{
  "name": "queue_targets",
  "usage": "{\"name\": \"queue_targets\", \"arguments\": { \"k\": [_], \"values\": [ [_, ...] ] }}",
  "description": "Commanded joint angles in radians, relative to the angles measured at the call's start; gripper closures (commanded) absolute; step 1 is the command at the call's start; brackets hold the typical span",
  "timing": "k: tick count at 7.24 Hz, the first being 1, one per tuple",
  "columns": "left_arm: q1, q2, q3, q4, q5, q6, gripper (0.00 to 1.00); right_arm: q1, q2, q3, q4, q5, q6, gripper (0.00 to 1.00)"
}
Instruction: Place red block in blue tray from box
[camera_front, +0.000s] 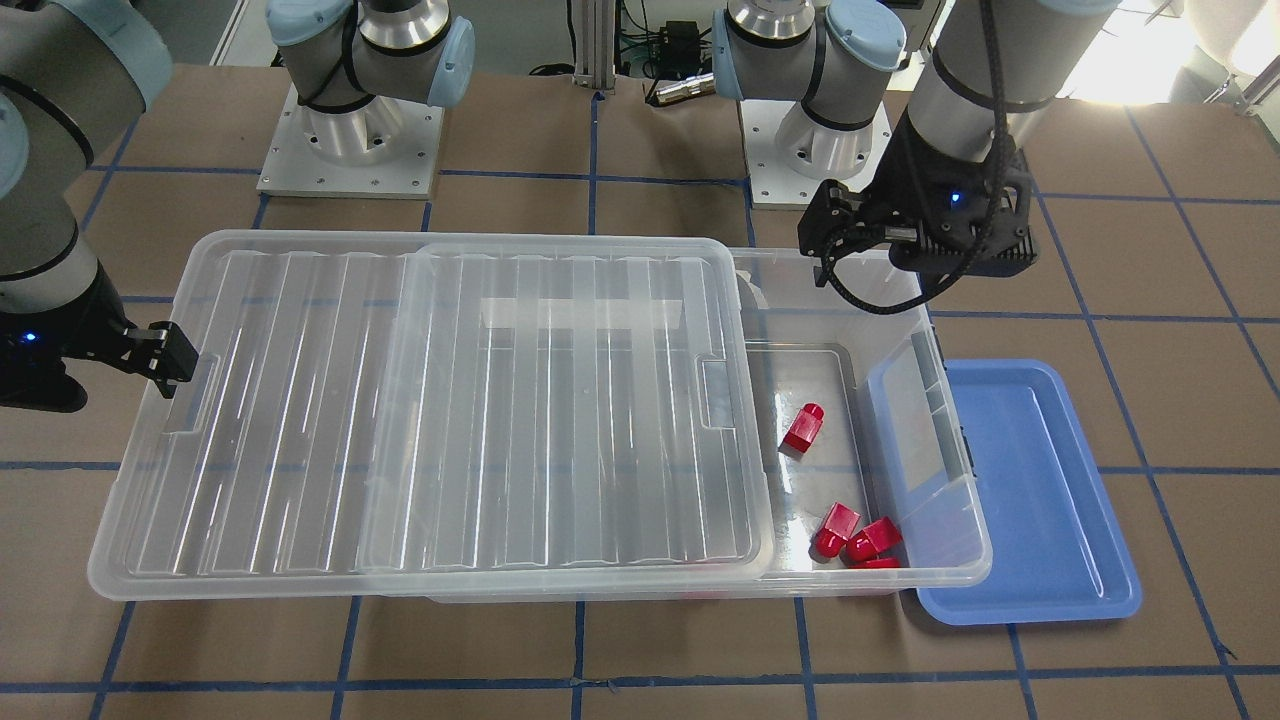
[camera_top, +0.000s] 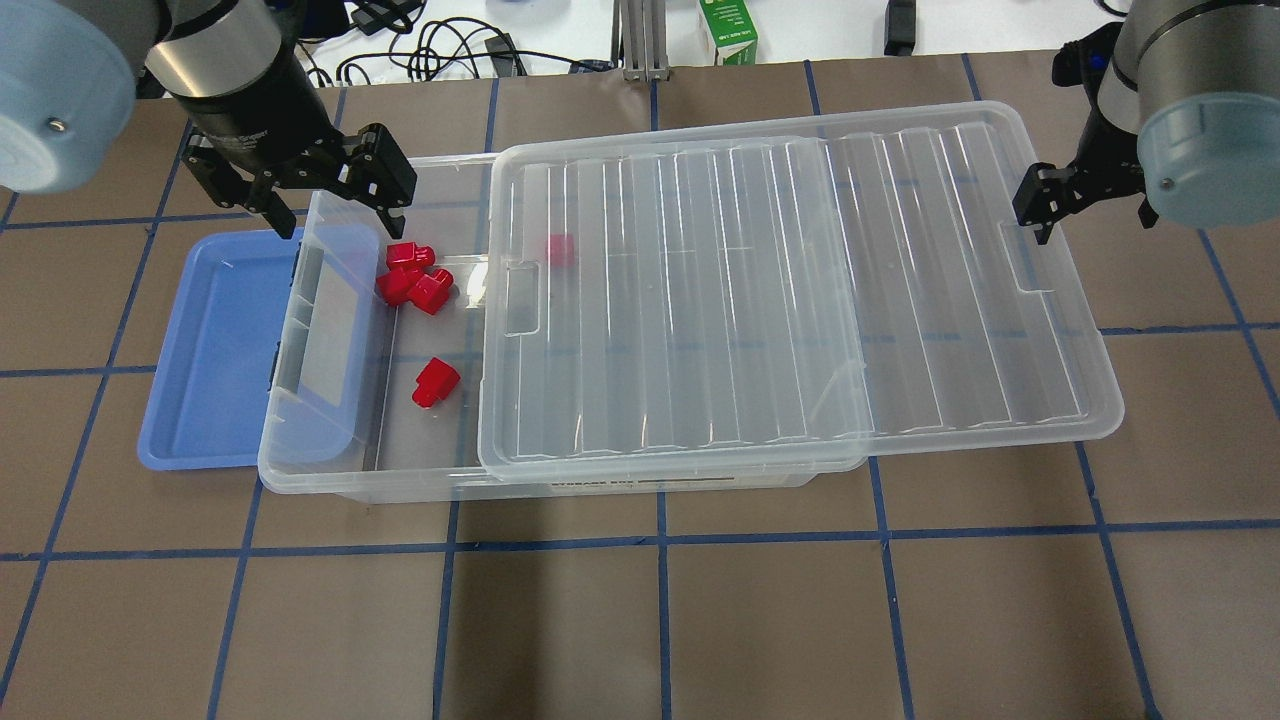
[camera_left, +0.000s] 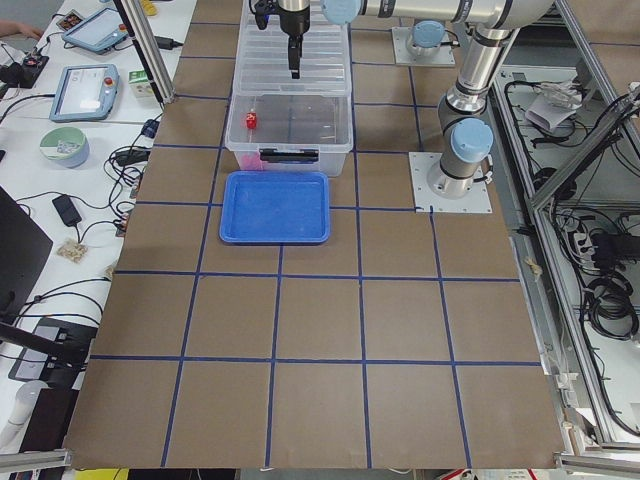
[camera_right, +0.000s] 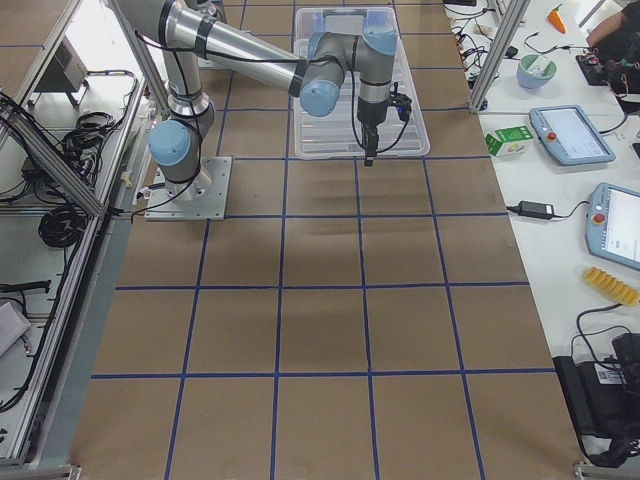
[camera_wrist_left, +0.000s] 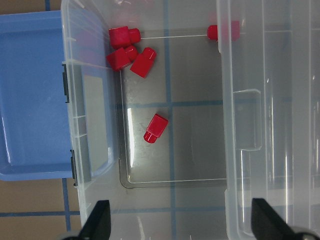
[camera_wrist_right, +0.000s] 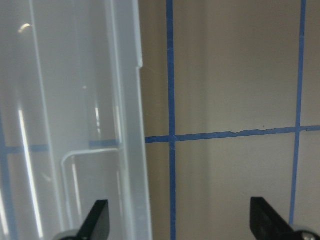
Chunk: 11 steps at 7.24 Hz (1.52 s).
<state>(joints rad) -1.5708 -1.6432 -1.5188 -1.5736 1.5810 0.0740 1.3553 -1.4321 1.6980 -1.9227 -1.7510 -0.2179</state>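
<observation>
Left end effector (camera_top: 335, 205) is held above the uncovered end of the box (camera_top: 400, 485), near its far rim, with the fingers spread wide and nothing between them. The right end effector (camera_top: 1040, 200) is also spread; it is placed at the opposite end of the ribbed lid (camera_top: 800, 290), and in the right wrist view the edge of the lid is seen between the two fingers. Whether the lid is touched there cannot be told.

The lid lies shifted toward the robot's right, so that it overhangs the box on that side and the left end is left uncovered. On the bottom of this uncovered part one red block (camera_top: 434, 383) lies alone. Three more red blocks (camera_top: 412, 272) are gathered together in the far corner, and a fifth one (camera_top: 560, 249) is seen through the lid.

The blue tray (camera_top: 200, 350) is set on the surface (camera_top: 660, 620) just beside the uncovered end of the box, on the robot's left.
</observation>
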Motion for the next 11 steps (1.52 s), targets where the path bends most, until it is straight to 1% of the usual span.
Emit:
{"name": "queue_targets", "arguments": {
  "k": [1,2,3,4,5,6,7,8,9,11],
  "values": [
    [0.002,-0.044,-0.125,0.159,0.004,0.146,0.00,0.046,-0.091,-0.099,0.164,0.210,0.070,0.00],
    [0.008,-0.049,-0.192,0.243,0.002,0.170,0.00,0.100,-0.102,-0.153,0.238,0.211,0.099,0.00],
    [0.041,-0.055,-0.240,0.274,-0.001,0.174,0.00,0.149,-0.097,-0.225,0.364,0.206,0.136,0.00],
    [0.064,-0.056,-0.263,0.276,-0.013,0.171,0.00,0.160,-0.088,-0.253,0.416,0.199,0.208,0.00],
    [0.064,-0.072,-0.290,0.280,-0.015,0.133,0.00,0.166,-0.090,-0.261,0.415,0.194,0.225,0.00],
    [0.061,-0.087,-0.341,0.332,-0.012,0.036,0.00,0.168,-0.091,-0.253,0.404,0.194,0.226,0.00],
    [0.064,-0.098,-0.381,0.437,-0.013,0.059,0.00,0.166,-0.091,-0.253,0.402,0.194,0.224,0.00],
    [0.064,-0.121,-0.418,0.475,-0.012,0.069,0.00,0.168,-0.093,-0.253,0.402,0.194,0.224,0.00],
    [0.061,-0.138,-0.432,0.521,-0.012,0.014,0.00,0.166,-0.094,-0.251,0.404,0.194,0.224,0.00],
    [0.061,-0.148,-0.445,0.524,-0.013,0.012,0.00,0.166,-0.093,-0.247,0.402,0.194,0.222,0.00]
  ]
}}
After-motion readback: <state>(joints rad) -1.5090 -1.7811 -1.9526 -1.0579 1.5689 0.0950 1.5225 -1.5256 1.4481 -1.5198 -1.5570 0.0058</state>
